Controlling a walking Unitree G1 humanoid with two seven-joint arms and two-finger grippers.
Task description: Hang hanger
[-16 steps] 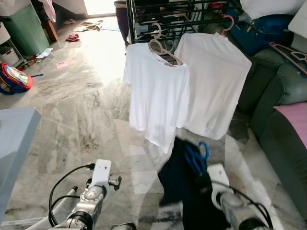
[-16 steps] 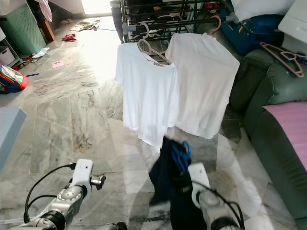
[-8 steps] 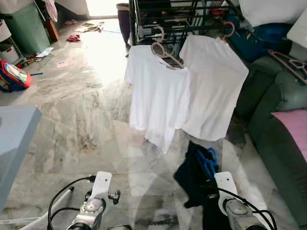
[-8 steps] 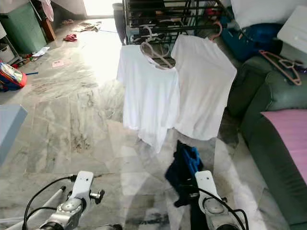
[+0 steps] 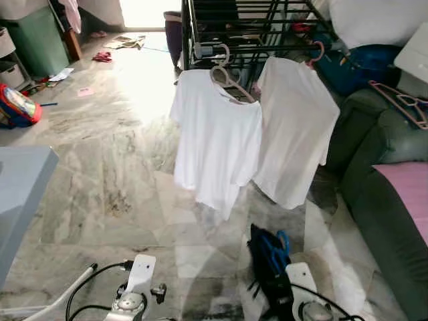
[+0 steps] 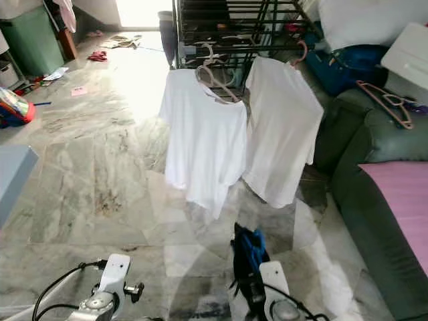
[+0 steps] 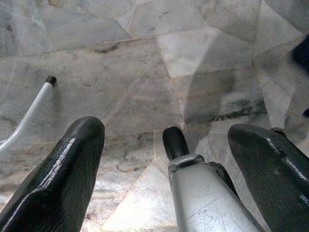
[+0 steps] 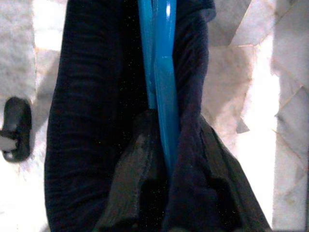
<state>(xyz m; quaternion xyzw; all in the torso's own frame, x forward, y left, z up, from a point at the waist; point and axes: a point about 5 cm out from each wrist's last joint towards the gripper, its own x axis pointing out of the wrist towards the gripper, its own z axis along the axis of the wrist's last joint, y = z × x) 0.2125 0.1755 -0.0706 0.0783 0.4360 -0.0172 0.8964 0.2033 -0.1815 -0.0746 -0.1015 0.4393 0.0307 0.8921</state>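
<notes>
My right gripper [image 8: 164, 150] is shut on a blue hanger [image 8: 161, 72] that carries a dark navy garment [image 5: 267, 267]. It hangs low over the marble floor, in front of my right wrist [image 5: 302, 309]. Ahead stands a black drying rack [image 5: 247, 27]. Two white T-shirts [image 5: 217, 140] [image 5: 294, 127] hang from it on pale pink hangers [image 5: 227, 73]. My left gripper [image 7: 169, 135] is open above bare floor, with nothing between its fingers [image 7: 72, 164].
A dark green sofa [image 5: 394, 174] with a pink cushion [image 5: 408, 194] lines the right side, and spare pink hangers [image 5: 401, 100] lie on it. A pale blue table [image 5: 20, 194] juts in at the left. Bags and a green basket [image 5: 30, 33] sit at the far left.
The right arm with the hanger and dark garment has sunk lower in view and drawn closer to me. The view has shifted a little. The left arm has sunk lower in view too.
</notes>
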